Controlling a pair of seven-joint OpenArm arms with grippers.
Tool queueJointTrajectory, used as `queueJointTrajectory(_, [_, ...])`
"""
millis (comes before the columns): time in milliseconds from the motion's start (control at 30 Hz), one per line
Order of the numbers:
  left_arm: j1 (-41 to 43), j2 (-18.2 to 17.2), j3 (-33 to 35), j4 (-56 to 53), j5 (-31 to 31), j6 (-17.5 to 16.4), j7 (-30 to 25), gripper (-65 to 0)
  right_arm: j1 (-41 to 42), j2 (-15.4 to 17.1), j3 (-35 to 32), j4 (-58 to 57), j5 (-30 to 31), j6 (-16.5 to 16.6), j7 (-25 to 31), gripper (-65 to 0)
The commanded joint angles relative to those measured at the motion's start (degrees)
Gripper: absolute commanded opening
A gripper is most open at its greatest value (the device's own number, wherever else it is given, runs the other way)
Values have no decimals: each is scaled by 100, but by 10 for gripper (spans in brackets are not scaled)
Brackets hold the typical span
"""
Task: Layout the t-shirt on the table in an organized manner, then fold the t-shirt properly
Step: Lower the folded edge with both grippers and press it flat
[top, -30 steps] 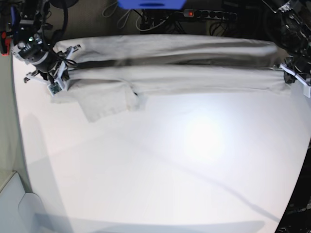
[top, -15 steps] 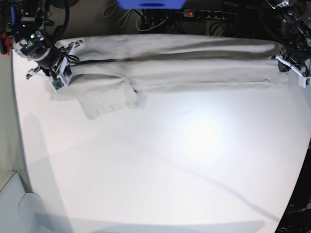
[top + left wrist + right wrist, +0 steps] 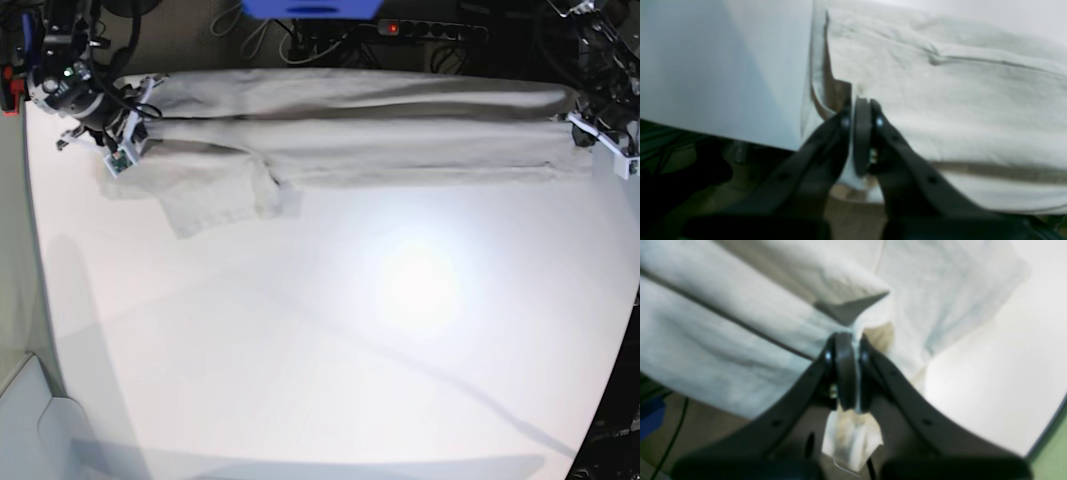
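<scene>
Change: against a second ago, the right claw (image 3: 118, 140) has carried its end of the t-shirt (image 3: 350, 130) toward the table's far edge, and the left claw (image 3: 590, 135) has drawn back the same way; the dark gap between the two long folds has narrowed.
Right claw: pinched tight on a bunched corner of cloth, a tuft of it hanging out below the jaws in the right wrist view (image 3: 848, 373).
Left claw: jaws closed on the cloth's edge (image 3: 862, 133), right at the table's rim.
T-shirt: stretched as a long band from one claw to the other, along the far side of the table (image 3: 330, 340).
Sleeve: lies flat just beside the right claw, on the near side of the band.
</scene>
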Motion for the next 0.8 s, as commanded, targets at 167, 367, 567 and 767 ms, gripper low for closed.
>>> queueJointTrajectory(167, [3,-77,-25,79,-58,12,-43,-645,-20,166,32,67,25,-5,64,-585])
queueJointTrajectory(367, [3,-103,-17,79,-58,12,-25,-595,-20,183,32,76,25,-5,64,-401])
queueJointTrajectory(567, [12,-103,-25,79,-58,12,-25,-282,6,166,32,76,25,-5,64,-381])
queueJointTrajectory(767, [12,-95,-25,79,-58,12,-25,-200,15,183,41,94,25,-5,64,-381])
